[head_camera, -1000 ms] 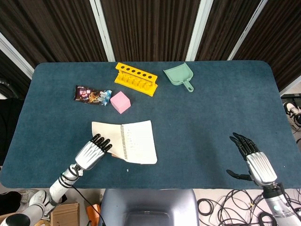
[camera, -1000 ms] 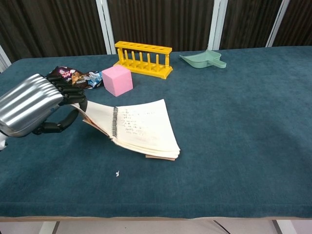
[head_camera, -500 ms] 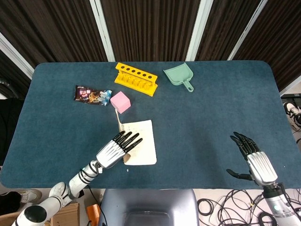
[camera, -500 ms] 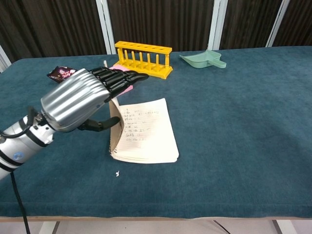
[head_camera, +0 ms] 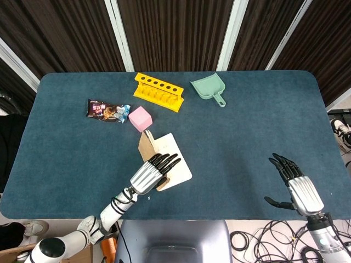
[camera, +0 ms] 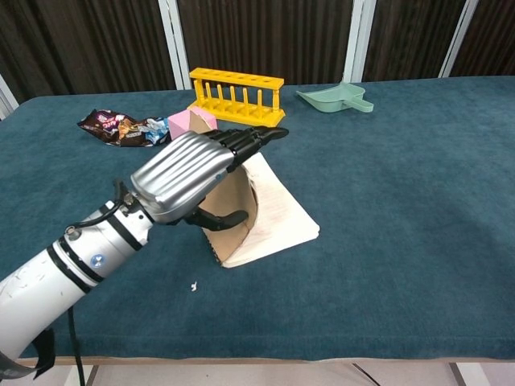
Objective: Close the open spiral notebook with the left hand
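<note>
Left hand: your left hand lies flat, fingers extended and close together, its palm side against the raised brown cover; it grasps nothing.
Spiral notebook: the spiral notebook sits near the table's front centre, half shut. Its brown cover stands tilted over the white pages.
Right hand: your right hand hovers near the front right corner, fingers spread, holding nothing, well apart from the notebook. Only the head view shows it.
Pink cube: the pink cube sits just behind the notebook.
Snack wrapper: the snack wrapper lies left of the cube.
Yellow rack: the yellow rack stands toward the far edge.
Green dustpan: the green dustpan lies right of the rack.
Table: the blue table carries all of these.
</note>
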`<state>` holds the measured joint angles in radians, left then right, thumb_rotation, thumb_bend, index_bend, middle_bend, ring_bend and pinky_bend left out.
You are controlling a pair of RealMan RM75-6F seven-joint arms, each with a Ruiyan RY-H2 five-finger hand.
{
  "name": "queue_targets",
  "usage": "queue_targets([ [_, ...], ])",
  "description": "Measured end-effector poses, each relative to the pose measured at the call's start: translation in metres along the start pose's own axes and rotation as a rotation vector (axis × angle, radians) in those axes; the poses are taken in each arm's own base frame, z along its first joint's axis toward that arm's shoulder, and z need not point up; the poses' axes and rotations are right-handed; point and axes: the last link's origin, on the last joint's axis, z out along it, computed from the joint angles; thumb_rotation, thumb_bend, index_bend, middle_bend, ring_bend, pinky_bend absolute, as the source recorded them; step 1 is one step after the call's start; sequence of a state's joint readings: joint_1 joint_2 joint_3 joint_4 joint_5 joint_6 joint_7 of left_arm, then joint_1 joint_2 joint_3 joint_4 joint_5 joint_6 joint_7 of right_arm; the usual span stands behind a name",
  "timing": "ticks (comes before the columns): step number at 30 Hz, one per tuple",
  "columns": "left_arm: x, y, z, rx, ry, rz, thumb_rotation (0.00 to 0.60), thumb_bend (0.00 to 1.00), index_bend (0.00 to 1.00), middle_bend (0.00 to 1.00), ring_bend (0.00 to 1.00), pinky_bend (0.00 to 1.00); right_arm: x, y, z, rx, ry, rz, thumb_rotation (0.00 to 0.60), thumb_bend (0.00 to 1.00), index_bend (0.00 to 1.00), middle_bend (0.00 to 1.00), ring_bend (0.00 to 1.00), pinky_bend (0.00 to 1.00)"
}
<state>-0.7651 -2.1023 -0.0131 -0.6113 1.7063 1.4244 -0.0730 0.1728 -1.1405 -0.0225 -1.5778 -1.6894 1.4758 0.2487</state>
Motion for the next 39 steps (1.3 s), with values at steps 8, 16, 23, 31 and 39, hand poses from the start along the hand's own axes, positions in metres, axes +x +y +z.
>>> queue_targets([
  [8, 0.014, 0.006, 0.01, 0.024, 0.084, -0.055, 0.6, 0.28, 0.05, 0.11, 0.17, 0.29, 0.002, 0.001, -0.001, -0.002, 0.007, 0.0, 0.6, 0.0, 0.09, 0.02, 0.04, 0.13],
  [16, 0.016, 0.011, 0.031, 0.041, 0.072, -0.06, 0.6, 0.27, 0.04, 0.11, 0.17, 0.29, 0.001, -0.001, 0.001, 0.008, 0.006, 0.003, 0.6, 0.0, 0.09, 0.02, 0.04, 0.13],
  [23, 0.018, 0.002, 0.031, 0.182, 0.03, -0.141, 0.503, 0.42, 0.17, 0.26, 0.25, 0.25, 0.004, 0.0, 0.001, 0.005, 0.006, 0.002, 0.6, 0.0, 0.09, 0.02, 0.04, 0.13],
  [31, 0.02, -0.015, 0.014, 0.335, -0.194, -0.213, 0.113, 0.54, 0.18, 0.28, 0.21, 0.16, 0.001, -0.002, 0.003, 0.008, -0.001, 0.004, 0.6, 0.0, 0.09, 0.02, 0.04, 0.13],
  [39, 0.001, -0.017, 0.006, 0.382, -0.435, -0.172, 0.105, 0.55, 0.17, 0.24, 0.12, 0.11, 0.001, -0.003, 0.004, 0.007, -0.004, 0.001, 0.6, 0.0, 0.09, 0.02, 0.04, 0.13],
])
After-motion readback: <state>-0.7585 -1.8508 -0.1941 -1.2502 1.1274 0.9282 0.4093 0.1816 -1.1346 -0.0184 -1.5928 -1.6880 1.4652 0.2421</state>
